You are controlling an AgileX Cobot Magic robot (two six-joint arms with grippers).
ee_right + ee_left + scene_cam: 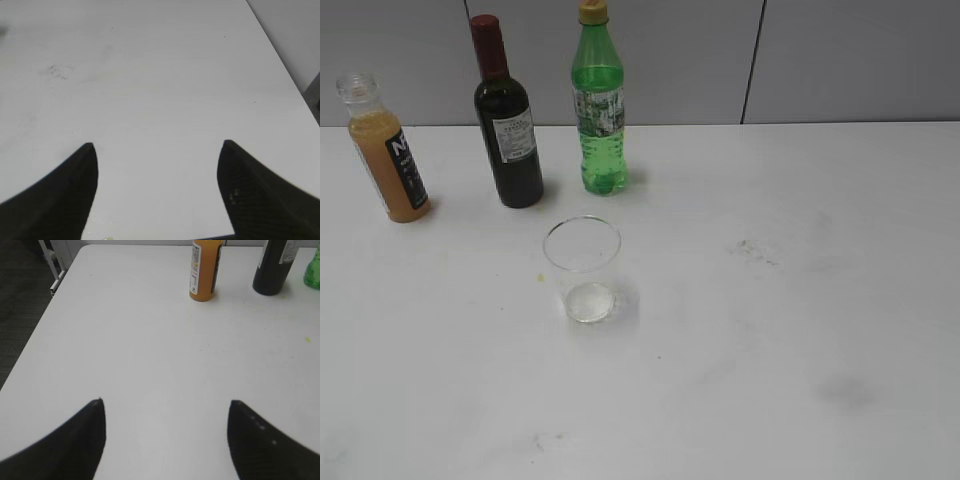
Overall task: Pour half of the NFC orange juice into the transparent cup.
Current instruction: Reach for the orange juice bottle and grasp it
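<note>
Left gripper (167, 402): the two dark fingers (80, 440) are spread wide, holding nothing, with bare white table (150, 365) between them. Right gripper (157, 145): fingers likewise spread apart and empty, over bare table surface bearing faint scuff marks (61, 71) ahead and to the left of the tips.

Ahead of the left fingertips, well apart from them and slightly right of the gap's centre line, stands the NFC orange juice (204, 271). It is a small clear bottle holding cloudy orange liquid, upright, with an uncapped threaded neck (the neck shows only in the exterior view). Its label is black with large white letters; only an "N" can be made out, and the side panel's fine print is too small to read.

Further right of it stands a dark wine bottle (274, 267) with a pale label, text unreadable, then a green plastic bottle (598, 105) with a yellow cap.

The transparent cup (583, 268) stands upright in the exterior view, nearer the camera than the three bottles, apart from all of them.
</note>
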